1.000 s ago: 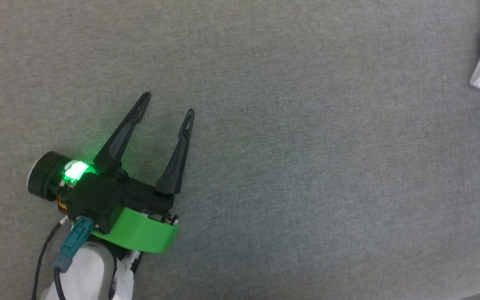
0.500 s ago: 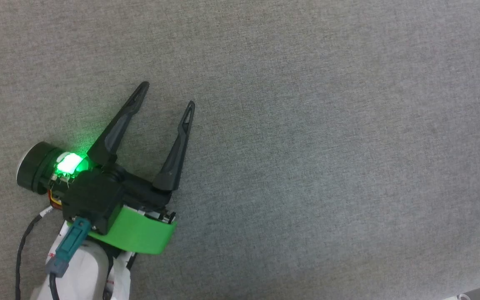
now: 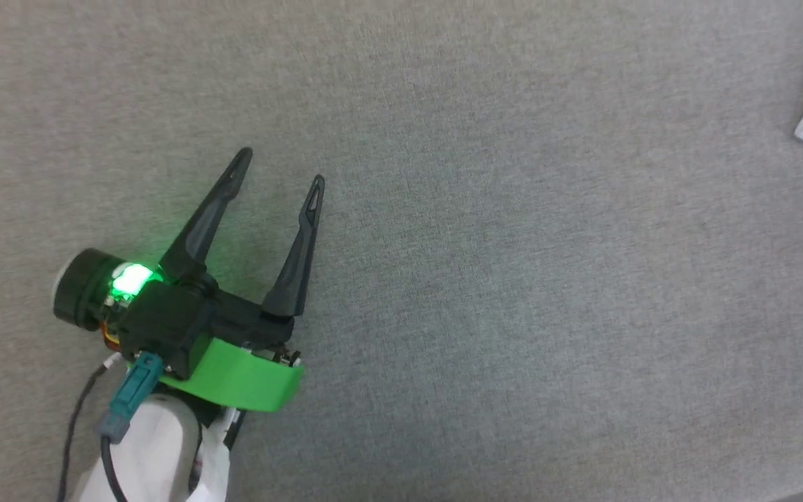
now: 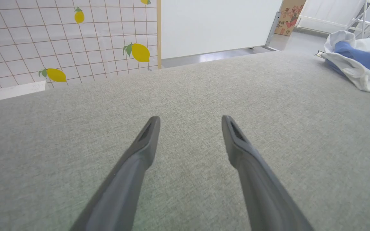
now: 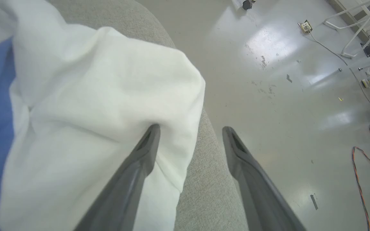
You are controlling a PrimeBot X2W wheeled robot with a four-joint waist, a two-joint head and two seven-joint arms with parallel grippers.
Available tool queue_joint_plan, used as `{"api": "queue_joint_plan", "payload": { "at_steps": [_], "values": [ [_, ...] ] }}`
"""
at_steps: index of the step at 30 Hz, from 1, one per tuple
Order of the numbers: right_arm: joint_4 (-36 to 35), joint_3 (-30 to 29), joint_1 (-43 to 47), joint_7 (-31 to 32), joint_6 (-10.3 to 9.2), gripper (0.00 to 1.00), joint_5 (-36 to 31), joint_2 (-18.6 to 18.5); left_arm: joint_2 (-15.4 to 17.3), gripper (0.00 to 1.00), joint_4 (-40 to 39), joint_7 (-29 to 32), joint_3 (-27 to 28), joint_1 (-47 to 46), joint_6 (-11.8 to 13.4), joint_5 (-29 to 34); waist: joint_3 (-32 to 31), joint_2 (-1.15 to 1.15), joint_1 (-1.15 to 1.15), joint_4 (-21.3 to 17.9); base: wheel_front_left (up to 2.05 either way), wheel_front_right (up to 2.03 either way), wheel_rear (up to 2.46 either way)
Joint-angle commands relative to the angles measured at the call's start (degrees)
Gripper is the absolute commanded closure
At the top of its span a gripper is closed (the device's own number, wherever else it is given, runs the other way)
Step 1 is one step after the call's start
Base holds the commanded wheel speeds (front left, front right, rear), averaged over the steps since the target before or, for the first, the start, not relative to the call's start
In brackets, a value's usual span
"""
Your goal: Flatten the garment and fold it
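Left gripper (image 3: 281,167): two long dark fingers spread wide, empty, held low over a bare grey padded surface (image 3: 513,279); green light (image 3: 129,279) lit at the wrist.

Right gripper (image 5: 190,127): fingers likewise wide apart, nothing pinched between them.

Garment (image 5: 92,80): long-sleeved shirt, white body, blue sleeve, bunched in a heap at the rounded right-hand edge of the surface. It lies directly under and ahead of the right gripper; one finger appears to rest against a white fold, the other stands over the edge. It is well apart from the left gripper, off to that gripper's right.

Handling, by judgement: light, soft, limp; will sag and drag rather than keep shape; not fragile; thick folds may slip from a shallow pinch. Best hold: a single layer at hem or shoulder seam, one corner per gripper.

Beyond: glossy pale floor (image 5: 268,80) with cables (image 5: 365,166); tiled wall (image 4: 59,41) printed with lemons; white panel (image 4: 217,25); cardboard box (image 4: 289,16).
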Motion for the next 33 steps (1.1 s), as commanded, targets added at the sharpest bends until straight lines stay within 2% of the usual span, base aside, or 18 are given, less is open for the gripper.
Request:
{"api": "queue_joint_plan", "payload": {
  "at_steps": [1, 6, 12, 16, 22, 27, 33],
  "values": [
    [0.33, -0.17, -0.41, -0.83, -0.11, 0.00, -0.43, -0.09, -0.39, 0.00, 0.90, -0.92, 0.15, 0.35, 0.43, -1.07, -4.10, 0.00, 0.00, 1.66, 0.00, 0.00, 0.00],
    [-0.01, -0.24, 2.07, -3.74, -0.11, 0.00, -0.09, 1.87, -1.95, 0.00, 5.06, -3.91, 0.61, 2.69, 1.53, -3.00, -10.32, 0.00, 0.00, 3.45, 0.00, 0.00, 0.00],
    [-3.59, 0.56, 7.31, -6.79, -0.11, 0.00, 1.57, 7.23, -3.13, 0.00, 9.04, -6.51, 1.31, 5.48, 2.69, -4.64, -16.87, 0.00, 0.00, 5.56, 0.00, 0.00, 0.00],
    [-9.47, 1.18, 12.61, -9.04, -0.11, 0.00, 2.43, 11.81, -4.15, 0.00, 11.08, -7.92, 1.81, 7.21, 3.63, -5.52, -21.00, 0.00, 0.00, 7.30, 0.00, 0.00, 0.00],
    [-21.99, 1.54, 22.76, -11.25, -0.11, 0.00, 2.63, 18.84, -5.04, 0.00, 13.62, -9.23, 2.92, 10.49, 4.85, -6.63, -26.63, 0.00, 0.00, 9.97, 0.00, 0.00, 0.00],
    [-30.87, 2.50, 31.37, -12.30, -0.11, 0.00, -0.29, 23.91, -5.39, 0.00, 15.12, -9.87, 3.07, 12.39, 5.69, -5.98, -29.99, 0.00, 0.00, 12.22, 0.00, 0.00, 0.00],
    [-37.61, 2.48, 38.97, -14.72, -0.11, 0.00, -3.31, 29.43, -7.32, 0.00, 15.85, -10.26, 4.66, 13.53, 6.27, -7.55, -32.73, 0.00, 0.00, 14.24, 0.00, 0.00, 0.00]
  ]
}}
